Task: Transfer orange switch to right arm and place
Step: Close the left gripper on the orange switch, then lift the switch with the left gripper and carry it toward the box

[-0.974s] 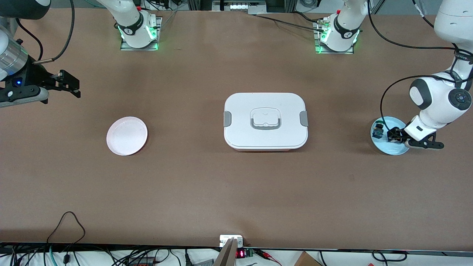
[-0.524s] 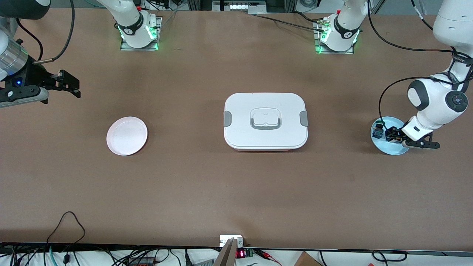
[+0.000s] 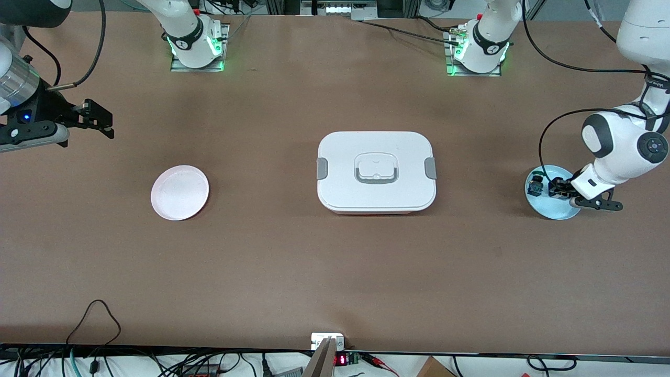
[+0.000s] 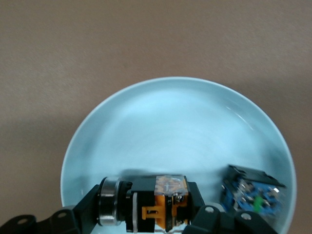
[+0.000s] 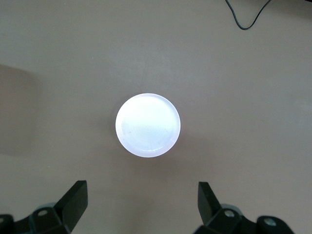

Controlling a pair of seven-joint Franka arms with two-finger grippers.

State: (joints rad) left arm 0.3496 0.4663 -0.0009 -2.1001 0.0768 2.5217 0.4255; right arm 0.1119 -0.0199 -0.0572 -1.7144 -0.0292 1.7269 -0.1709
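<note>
The orange switch (image 4: 163,202), a small black block with an orange part and a silver ring, lies sideways in the light blue plate (image 4: 170,122) at the left arm's end of the table. My left gripper (image 4: 146,214) is shut on it, one finger at each end; from the front, this left gripper (image 3: 558,189) is low over the blue plate (image 3: 549,209). My right gripper (image 3: 99,121) waits open and empty in the air at the right arm's end. In its wrist view the right gripper (image 5: 141,200) looks down on the pink plate (image 5: 147,125).
A second small switch with blue and green parts (image 4: 251,195) lies in the blue plate beside the held one. A white lidded box (image 3: 376,172) stands mid-table. The pink plate (image 3: 179,192) lies between the box and the right arm's end.
My left gripper's fingers have closed on the orange switch in the blue plate, and the left arm's wrist has shifted slightly. The right arm has not moved.
</note>
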